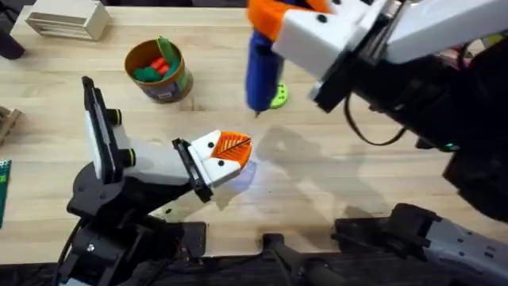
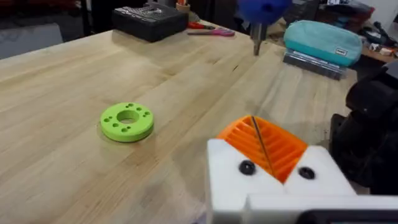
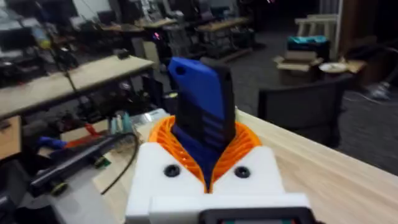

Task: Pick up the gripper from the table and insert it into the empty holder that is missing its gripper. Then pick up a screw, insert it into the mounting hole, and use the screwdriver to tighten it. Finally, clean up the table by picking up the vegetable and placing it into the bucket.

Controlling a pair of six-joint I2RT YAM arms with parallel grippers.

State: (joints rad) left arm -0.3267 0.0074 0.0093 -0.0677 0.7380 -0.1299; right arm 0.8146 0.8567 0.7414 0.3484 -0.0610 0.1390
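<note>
1. Nearest to the overhead camera is the right gripper (image 1: 266, 24), raised high over the table. Its orange pads are clamped on the blue handle of the screwdriver (image 1: 260, 67), and the thin metal tip points down toward the wood. In the right wrist view the handle (image 3: 202, 112) sits firmly between the two orange pads.
2. The left gripper (image 1: 230, 151) rests low near the middle of the table. Its orange ribbed pads are pressed together, with a thin dark line between them; I cannot make out whether this is a screw or just a seam.
3. The bucket (image 1: 161, 71) stands at the far left part of the table, upright, with green and orange pieces inside. One green piece could be the vegetable, but I cannot confirm it.
4. A bright green ring (image 2: 127, 121) lies flat on the wood, partly covered by the screwdriver in the overhead view.
5. The step in hand seems to be the tightening. To do it well, I think the tip should come down straight along the axis of the screw, stay vertical, and press gently before turning, so that it does not slip out of the head.
6. Hard to see: the mounting hole and the screw are not clearly visible anywhere. The holder with its new fingertip I cannot identify with certainty. The tip of the screwdriver is very thin, so its exact place above the table is difficult to judge.
</note>
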